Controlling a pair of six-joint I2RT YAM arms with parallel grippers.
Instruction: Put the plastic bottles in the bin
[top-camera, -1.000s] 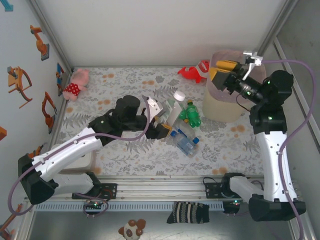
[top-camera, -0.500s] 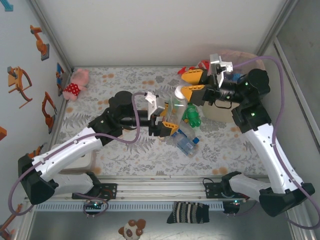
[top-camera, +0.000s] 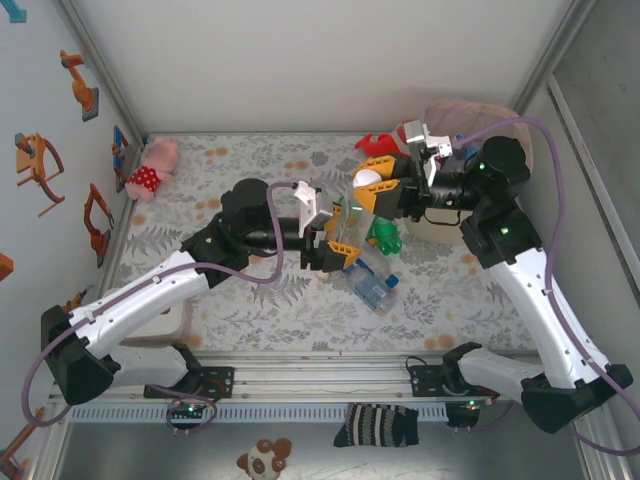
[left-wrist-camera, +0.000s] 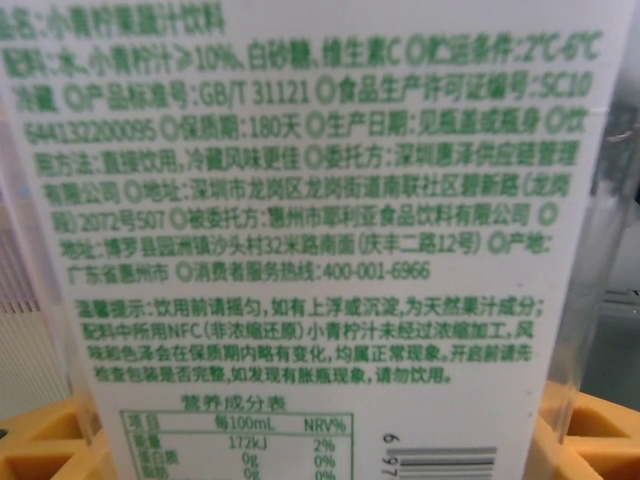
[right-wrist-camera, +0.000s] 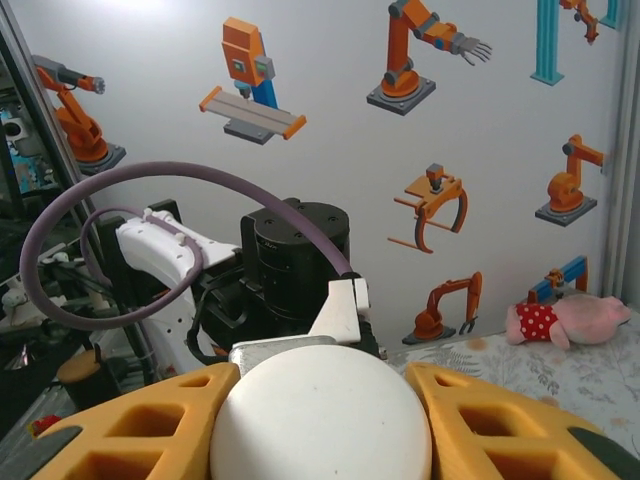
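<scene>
Floral table (top-camera: 250, 160), sticker wall (top-camera: 40, 230) at left. My left gripper (top-camera: 335, 233): no change, clamped mid-body on tall bottle (top-camera: 348, 212), which is tilted up off table with label right up against left wrist cam. My right gripper (top-camera: 371, 182): swung over from bin, jaws narrowed, pads now against both sides of white cap (right-wrist-camera: 320, 420). Looks like handover; left release next. Loose bottles (top-camera: 375, 285) lie below. Bin (top-camera: 440, 228) far right, behind right arm.

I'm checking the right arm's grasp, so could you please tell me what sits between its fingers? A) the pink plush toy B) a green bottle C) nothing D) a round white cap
D: in the right wrist view a round white cap sits pressed between the two yellow fingers.
</scene>
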